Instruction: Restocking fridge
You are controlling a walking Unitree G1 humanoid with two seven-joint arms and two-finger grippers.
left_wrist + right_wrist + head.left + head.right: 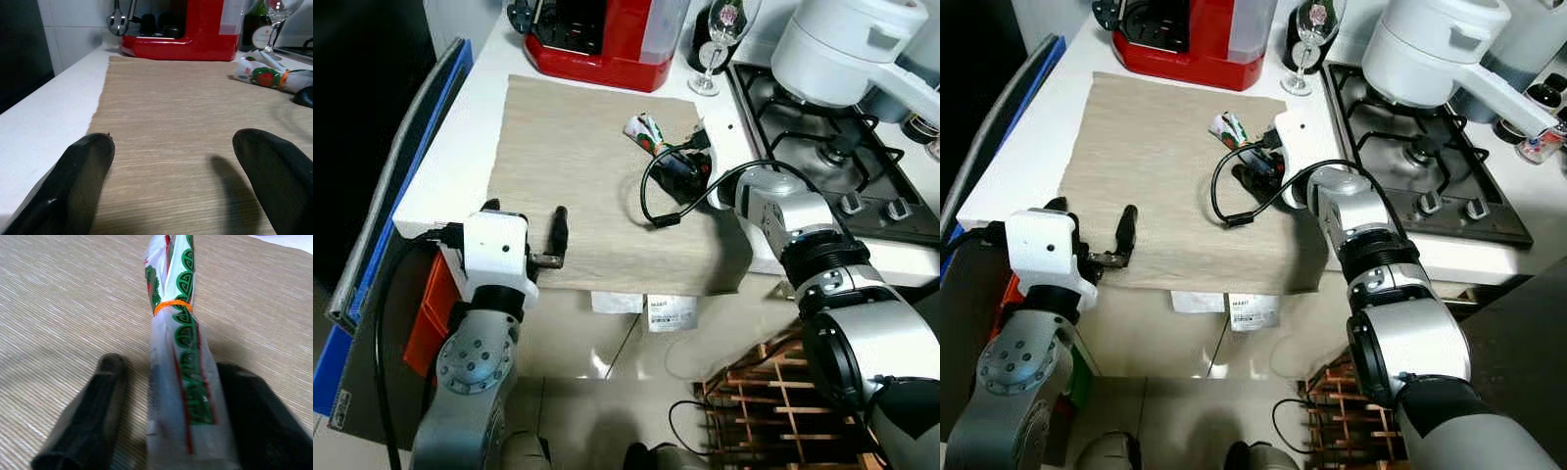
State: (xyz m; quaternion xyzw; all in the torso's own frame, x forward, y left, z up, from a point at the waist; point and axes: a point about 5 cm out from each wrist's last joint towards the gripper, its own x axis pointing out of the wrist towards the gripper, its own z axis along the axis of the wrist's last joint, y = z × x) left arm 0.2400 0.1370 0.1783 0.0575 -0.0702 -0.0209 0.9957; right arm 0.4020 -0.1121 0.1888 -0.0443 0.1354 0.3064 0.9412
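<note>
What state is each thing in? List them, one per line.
Left gripper: open, down at the beige mat.
Right gripper: open, fingers either side of the packet.
Packet: lying on the mat, tied with an orange band.
Wine glass: upright.

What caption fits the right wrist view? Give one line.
Right gripper, fingers open, straddling a rolled plastic packet on the beige mat.
</note>
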